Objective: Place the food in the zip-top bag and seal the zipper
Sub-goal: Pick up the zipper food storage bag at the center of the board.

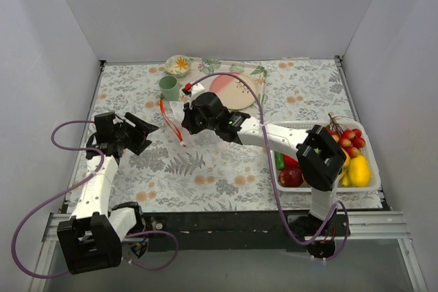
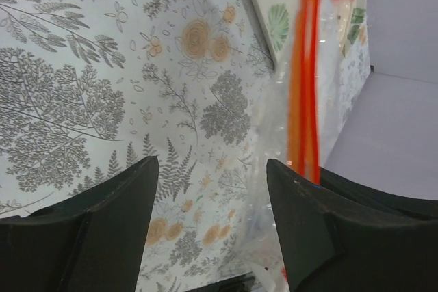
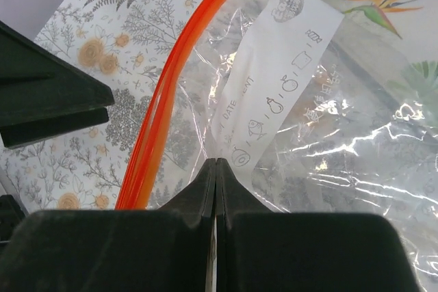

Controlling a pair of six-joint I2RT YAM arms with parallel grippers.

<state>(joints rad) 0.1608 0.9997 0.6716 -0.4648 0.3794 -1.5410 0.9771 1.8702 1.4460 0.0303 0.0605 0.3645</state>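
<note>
My right gripper, jaws closed, pinches the zip-top bag beside its zipper, left of bench centre; my left gripper stands wide, empty.

Floral table: basket, placemat, cup, zip-top bag.

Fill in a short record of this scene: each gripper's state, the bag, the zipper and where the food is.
left gripper: open, fingers apart, holding nothing
right gripper: fingers shut on the clear plastic of the zip-top bag
zipper: red-orange strip, close to the left gripper, not between its fingers
food: in the white basket, none visible in the bag
</note>
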